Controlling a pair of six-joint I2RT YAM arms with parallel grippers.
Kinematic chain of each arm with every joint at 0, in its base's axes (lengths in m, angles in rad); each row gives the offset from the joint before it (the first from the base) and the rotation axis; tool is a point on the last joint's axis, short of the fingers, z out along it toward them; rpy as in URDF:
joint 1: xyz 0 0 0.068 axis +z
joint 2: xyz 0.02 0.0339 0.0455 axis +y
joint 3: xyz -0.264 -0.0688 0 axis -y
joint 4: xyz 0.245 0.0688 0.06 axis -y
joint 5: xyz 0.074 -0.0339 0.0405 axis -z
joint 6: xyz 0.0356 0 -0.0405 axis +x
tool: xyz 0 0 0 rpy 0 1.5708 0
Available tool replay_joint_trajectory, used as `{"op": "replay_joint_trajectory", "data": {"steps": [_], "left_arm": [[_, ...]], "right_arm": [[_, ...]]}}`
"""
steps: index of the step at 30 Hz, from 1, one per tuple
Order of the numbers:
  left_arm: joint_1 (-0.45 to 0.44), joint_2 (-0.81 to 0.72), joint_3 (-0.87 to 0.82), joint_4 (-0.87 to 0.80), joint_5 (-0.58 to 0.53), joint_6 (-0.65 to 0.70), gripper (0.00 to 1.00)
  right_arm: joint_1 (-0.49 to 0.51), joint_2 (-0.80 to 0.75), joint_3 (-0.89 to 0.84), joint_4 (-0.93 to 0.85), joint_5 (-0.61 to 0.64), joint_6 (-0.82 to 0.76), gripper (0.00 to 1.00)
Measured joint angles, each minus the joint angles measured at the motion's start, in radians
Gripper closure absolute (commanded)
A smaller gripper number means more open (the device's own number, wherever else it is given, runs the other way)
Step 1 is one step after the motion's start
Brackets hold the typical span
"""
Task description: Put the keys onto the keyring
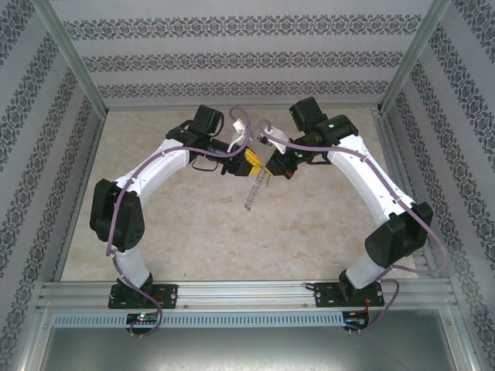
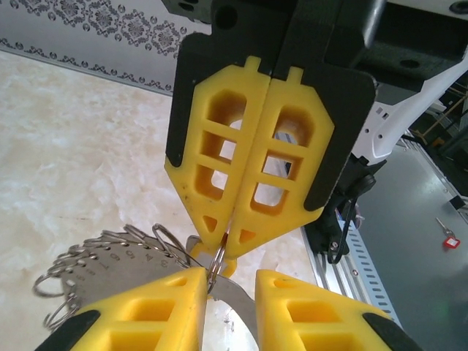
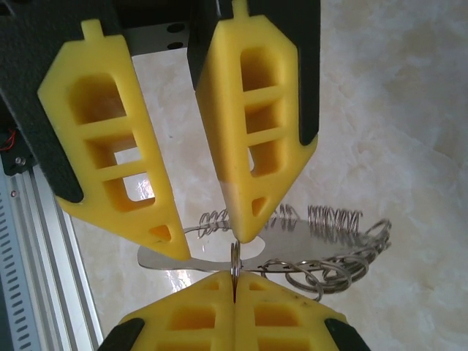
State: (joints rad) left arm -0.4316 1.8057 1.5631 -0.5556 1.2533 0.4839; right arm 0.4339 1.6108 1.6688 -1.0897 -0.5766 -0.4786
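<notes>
Top external view: both arms reach inward above the pale bench (image 1: 193, 232), and the left tool (image 1: 251, 161) and right tool (image 1: 275, 164) meet tip to tip. The keyring (image 1: 255, 189) is right between them, and its fringe of small grey bits trails from the tips back toward the arm bases.

Right wrist view: the right tool's yellow fingers (image 3: 190, 314) are pressed flat together, pinching a small ring (image 3: 235, 257) that stands edge-on just past their tips. Directly ahead, the left tool's fingers stand part-way apart. Their tips are set on the keyring's flat shiny metal, which spans the gap between them and runs out beyond both tips. It hangs from the small ring rather than being gripped there. Wire coils (image 3: 333, 218) and a cluster of little loops hang off the rim on the far side of the left tool's nearer finger.

Left wrist view: the flat metal crosses the gap between the left tool's tips. The loop fringe spreads out beyond one finger, and the small ring sits against that finger's tip, under the right tool's closed points.
</notes>
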Motion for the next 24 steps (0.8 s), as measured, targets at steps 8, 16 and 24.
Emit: {"op": "replay_joint_trajectory", "data": {"steps": [8, 16, 24], "left_arm": [[-0.016, 0.017, 0.023, -0.007, 0.003, 0.007, 0.73], [-0.022, 0.022, 0.024, -0.007, -0.001, 0.006, 0.81], [-0.021, 0.022, 0.023, -0.005, 0.003, -0.001, 1.0]], "right_arm": [[0.0, -0.012, 0.0, 0.008, -0.008, 0.0, 1.0], [0.0, -0.014, 0.0, 0.017, -0.011, 0.0, 1.0], [0.0, -0.016, 0.0, 0.016, -0.008, 0.0, 1.0]]}}
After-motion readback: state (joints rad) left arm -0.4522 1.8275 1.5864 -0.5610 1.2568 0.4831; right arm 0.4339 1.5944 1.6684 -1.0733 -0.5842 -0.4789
